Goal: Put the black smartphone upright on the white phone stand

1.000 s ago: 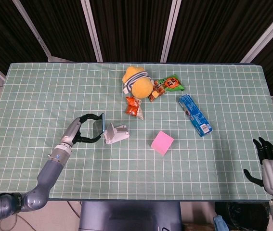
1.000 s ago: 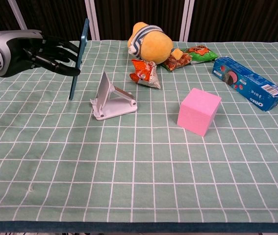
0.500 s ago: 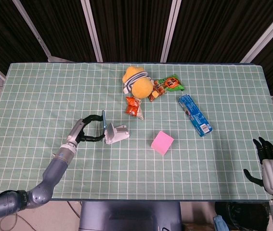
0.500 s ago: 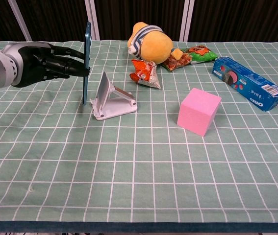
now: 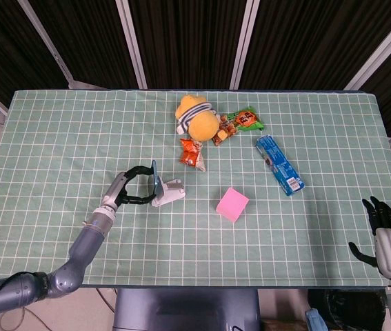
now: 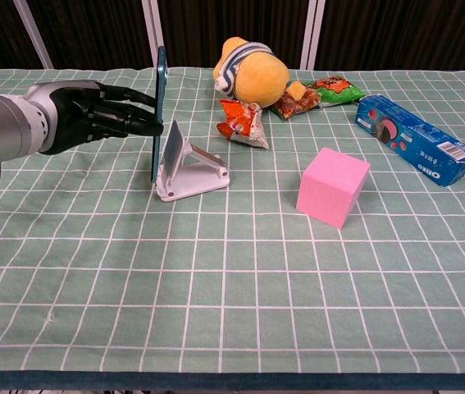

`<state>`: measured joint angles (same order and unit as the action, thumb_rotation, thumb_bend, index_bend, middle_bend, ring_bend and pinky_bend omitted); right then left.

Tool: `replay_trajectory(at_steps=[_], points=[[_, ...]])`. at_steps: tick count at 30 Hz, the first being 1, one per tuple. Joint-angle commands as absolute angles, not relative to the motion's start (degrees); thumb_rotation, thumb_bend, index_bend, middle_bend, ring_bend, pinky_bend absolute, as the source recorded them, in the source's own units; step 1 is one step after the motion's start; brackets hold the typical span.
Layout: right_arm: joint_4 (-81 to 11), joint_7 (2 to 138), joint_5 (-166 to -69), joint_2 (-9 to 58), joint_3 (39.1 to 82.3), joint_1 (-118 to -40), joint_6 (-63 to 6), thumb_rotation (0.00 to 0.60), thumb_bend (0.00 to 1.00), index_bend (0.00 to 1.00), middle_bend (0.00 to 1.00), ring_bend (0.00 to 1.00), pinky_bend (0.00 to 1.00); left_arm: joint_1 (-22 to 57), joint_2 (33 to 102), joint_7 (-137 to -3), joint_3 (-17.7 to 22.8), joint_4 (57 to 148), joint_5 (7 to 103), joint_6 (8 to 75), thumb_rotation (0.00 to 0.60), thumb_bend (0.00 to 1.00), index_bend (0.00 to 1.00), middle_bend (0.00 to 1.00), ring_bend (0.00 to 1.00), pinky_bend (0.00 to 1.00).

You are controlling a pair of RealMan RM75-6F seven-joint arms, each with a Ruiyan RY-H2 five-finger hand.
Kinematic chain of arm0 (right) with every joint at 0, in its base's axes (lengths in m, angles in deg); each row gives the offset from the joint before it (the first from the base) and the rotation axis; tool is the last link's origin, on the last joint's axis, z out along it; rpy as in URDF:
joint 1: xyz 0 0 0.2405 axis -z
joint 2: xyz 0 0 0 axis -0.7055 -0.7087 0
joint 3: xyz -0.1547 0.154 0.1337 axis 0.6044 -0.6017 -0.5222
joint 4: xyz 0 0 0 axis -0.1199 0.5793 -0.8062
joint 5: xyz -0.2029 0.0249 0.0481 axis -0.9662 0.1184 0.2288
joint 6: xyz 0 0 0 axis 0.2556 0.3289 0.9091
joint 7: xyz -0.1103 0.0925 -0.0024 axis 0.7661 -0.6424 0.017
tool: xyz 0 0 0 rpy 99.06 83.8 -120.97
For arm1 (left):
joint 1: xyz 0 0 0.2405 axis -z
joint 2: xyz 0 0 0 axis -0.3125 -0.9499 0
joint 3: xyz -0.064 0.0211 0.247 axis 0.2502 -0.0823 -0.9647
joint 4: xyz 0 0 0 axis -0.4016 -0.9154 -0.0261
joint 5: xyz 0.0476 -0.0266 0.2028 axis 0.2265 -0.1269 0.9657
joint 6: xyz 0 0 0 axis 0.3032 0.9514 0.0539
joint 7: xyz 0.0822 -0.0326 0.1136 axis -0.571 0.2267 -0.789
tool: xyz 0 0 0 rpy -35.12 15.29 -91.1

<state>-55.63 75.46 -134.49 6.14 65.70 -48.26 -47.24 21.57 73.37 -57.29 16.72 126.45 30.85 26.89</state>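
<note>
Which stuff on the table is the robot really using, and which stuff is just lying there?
Using:
black smartphone, held upright by the left hand
white phone stand

Just lying there:
yellow plush toy
orange snack packet
green snack packet
blue Oreo box
pink cube

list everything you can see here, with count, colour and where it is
smartphone: 1, black, upright on edge at the stand's front, held
phone stand: 1, white, left of table centre
plush toy: 1, yellow, far middle
snack packets: 3, orange, brown-yellow and green, beside the plush
cookie box: 1, blue, right side
cube: 1, pink, centre
tablecloth: 1, green with white grid, covers the table
left hand: 1, black, holds the smartphone
right hand: 1, black, by the table's near right corner, holds nothing
</note>
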Motion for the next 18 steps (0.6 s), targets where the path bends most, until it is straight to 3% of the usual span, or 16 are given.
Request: replay_trajectory(at_steps=[1, 18], points=[[-55.63, 75.45, -134.5, 6.14, 65.71, -48.25, -47.24, 0.6, 0.34, 0.0, 0.0, 0.0, 0.12, 21.62, 73.75, -57.27, 16.69, 126.01, 30.9, 27.15, 0.6, 0.43, 0.53, 0.54, 0.09, 0.0], [-55.64, 75.42, -134.5, 6.12, 65.7, -48.28, -47.21, 0.6, 0.34, 0.0, 0.0, 0.0, 0.12, 21.53, 76.47, -56.0, 16.48, 124.0, 32.77, 27.22, 0.6, 0.43, 0.53, 0.54, 0.09, 0.0]])
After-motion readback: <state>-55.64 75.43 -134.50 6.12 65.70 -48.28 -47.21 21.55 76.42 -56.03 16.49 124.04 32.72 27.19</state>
